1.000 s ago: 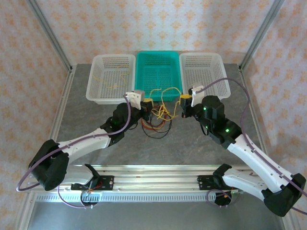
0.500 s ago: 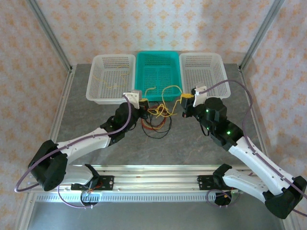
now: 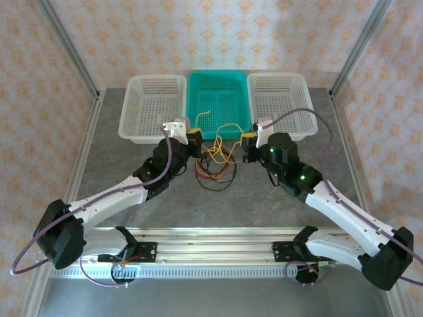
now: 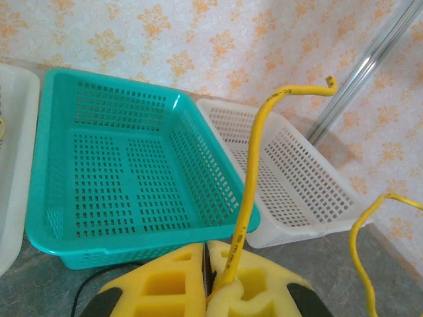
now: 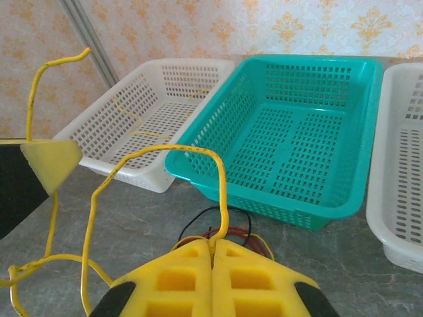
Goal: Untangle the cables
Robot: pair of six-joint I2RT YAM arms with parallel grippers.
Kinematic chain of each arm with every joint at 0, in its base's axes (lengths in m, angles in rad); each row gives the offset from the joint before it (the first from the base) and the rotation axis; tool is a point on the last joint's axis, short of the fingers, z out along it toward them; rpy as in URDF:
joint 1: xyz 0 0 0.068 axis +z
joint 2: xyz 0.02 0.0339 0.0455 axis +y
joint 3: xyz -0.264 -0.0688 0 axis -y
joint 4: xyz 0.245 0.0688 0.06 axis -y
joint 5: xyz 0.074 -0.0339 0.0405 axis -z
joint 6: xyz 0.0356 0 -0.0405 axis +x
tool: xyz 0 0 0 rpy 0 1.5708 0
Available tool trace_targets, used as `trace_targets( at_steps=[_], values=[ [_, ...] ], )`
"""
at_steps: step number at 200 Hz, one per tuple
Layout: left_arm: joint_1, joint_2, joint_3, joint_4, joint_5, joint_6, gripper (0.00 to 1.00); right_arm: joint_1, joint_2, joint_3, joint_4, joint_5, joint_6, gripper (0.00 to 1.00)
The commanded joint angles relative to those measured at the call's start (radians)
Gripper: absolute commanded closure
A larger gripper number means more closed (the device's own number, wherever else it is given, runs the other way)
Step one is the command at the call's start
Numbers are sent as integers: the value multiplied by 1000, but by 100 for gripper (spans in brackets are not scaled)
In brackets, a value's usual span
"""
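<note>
A tangle of thin cables (image 3: 215, 164), looping wires in yellow, red and black, is lying on the grey, stone-patterned tabletop (image 3: 264, 198). It is sitting just in front of a teal perforated plastic basket (image 3: 221, 99), which is standing between two white baskets (image 3: 155, 77). The left hand (image 4: 207, 259), padded with blocky yellow foam, is clenching a yellow cable (image 4: 250, 185) that is arching upward. The right hand (image 5: 213, 256) is likewise pinching yellow cable between closed pads, holding a loop raised above the pile.

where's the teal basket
Top view: the teal perforated plastic basket sits far centre on the table, between the left white plastic basket and the right white plastic basket.
</note>
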Motion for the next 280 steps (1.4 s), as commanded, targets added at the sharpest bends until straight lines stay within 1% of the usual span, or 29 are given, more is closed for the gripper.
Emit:
trace_targets(
  at_steps=[1, 24, 54, 96, 114, 136, 141, 156, 185, 231, 280],
  values=[
    [-2, -42, 22, 0, -44, -36, 100, 11, -6, -14, 32, 20, 24, 100],
    [1, -51, 27, -19, -108, -66, 100, 11, -39, -46, 70, 8, 36, 100],
    [3, -56, 34, -31, -128, -80, 100, 11, -76, -66, 103, 11, 57, 100],
    [13, -42, 64, -119, -178, -156, 100, 11, -151, -122, 194, 20, 64, 100],
    [20, -32, 78, -145, -180, -180, 100, 11, -173, -141, 226, 6, 58, 100],
    [25, -5, 115, -215, -198, -198, 100, 11, -202, -162, 275, -27, 44, 100],
    [25, 2, 123, -228, -202, -229, 100, 11, -206, -164, 281, -36, 40, 100],
    [25, 16, 134, -247, -204, -237, 100, 10, -210, -163, 291, -72, 27, 100],
    [27, 40, 148, -258, -184, -240, 100, 11, -206, -164, 318, -130, 17, 100],
    [27, 73, 160, -265, -131, -227, 100, 11, -206, -155, 368, -142, 14, 100],
    [25, 103, 162, -241, -7, -210, 100, 11, -177, -138, 392, -156, 9, 100]
  ],
)
